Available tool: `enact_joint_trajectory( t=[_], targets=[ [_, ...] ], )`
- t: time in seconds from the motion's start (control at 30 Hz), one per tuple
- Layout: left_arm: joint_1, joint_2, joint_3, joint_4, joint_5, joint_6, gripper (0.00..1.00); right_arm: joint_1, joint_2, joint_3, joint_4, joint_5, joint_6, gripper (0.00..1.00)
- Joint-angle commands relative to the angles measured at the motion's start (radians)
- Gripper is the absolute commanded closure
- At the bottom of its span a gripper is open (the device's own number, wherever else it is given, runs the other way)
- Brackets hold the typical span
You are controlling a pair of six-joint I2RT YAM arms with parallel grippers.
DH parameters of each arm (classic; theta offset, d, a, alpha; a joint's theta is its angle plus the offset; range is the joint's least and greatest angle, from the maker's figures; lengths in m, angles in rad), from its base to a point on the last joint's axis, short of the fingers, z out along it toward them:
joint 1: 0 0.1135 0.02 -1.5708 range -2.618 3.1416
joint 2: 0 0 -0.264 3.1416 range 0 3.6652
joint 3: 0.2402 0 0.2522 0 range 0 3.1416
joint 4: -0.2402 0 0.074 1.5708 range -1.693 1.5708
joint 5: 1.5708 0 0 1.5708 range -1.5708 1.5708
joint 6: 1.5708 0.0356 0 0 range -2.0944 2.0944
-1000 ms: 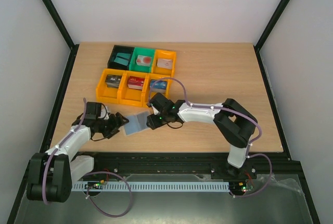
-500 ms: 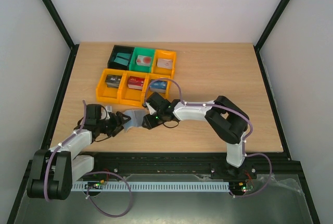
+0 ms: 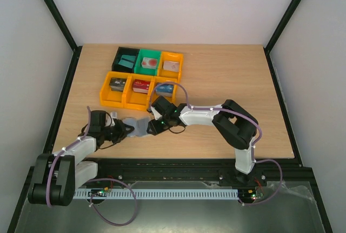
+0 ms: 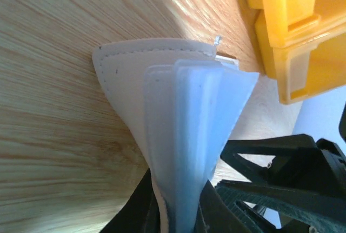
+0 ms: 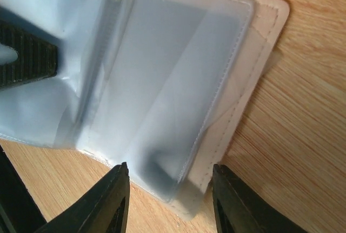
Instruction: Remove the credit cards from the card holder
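Card holder (image 3: 138, 126): lying open on table (image 3: 227, 81), lower left of centre in top view, between both grippers; tan outside down, grey-blue frosted pockets up.
Left gripper (image 3: 126, 130): clamped on holder's left end; in left wrist view, black fingers (image 4: 141, 211) squeezed onto bunched layers at bottom edge, holder fanning upward from there.
Right gripper (image 3: 152, 128): jaws apart, astride holder's right end; in right wrist view, one finger either side of pocket's lower corner, just beside it; contact unclear.
Pocket contents: too cloudy to tell.
Bins (image 3: 125, 102): orange, green and black, upper left of top view, small items inside, above holder in frame, not touching.
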Motion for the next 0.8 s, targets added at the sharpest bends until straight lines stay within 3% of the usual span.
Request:
enact_joint_trajectory(
  t=[0.0, 0.17, 0.27, 0.33, 0.47, 0.63, 0.77],
  targets=[
    [0.009, -0.021, -0.001, 0.017, 0.028, -0.006, 0.98, 0.005, -0.024, 0.019, -0.001, 0.003, -0.036, 0.58],
    [0.014, -0.066, 0.056, -0.006, 0.069, 0.039, 0.98, -0.019, -0.151, -0.012, -0.015, -0.020, -0.111, 0.54],
    [0.009, -0.111, 0.156, -0.093, 0.152, 0.149, 0.98, -0.069, -0.286, -0.055, 0.001, -0.104, -0.157, 0.52],
    [-0.013, -0.134, 0.254, -0.206, 0.195, 0.290, 0.98, -0.120, -0.398, -0.096, 0.041, -0.186, -0.175, 0.50],
    [-0.066, -0.159, 0.510, -0.486, 0.264, 0.706, 0.98, -0.231, -0.623, -0.156, 0.134, -0.297, -0.181, 0.44],
    [-0.071, -0.140, 0.843, -0.736, 0.423, 1.049, 0.98, -0.274, -0.749, -0.128, 0.167, -0.372, -0.243, 0.35],
    [-0.089, -0.092, 1.071, -0.948, 0.400, 1.272, 0.98, -0.275, -0.802, -0.104, 0.192, -0.407, -0.264, 0.30]
  ],
)
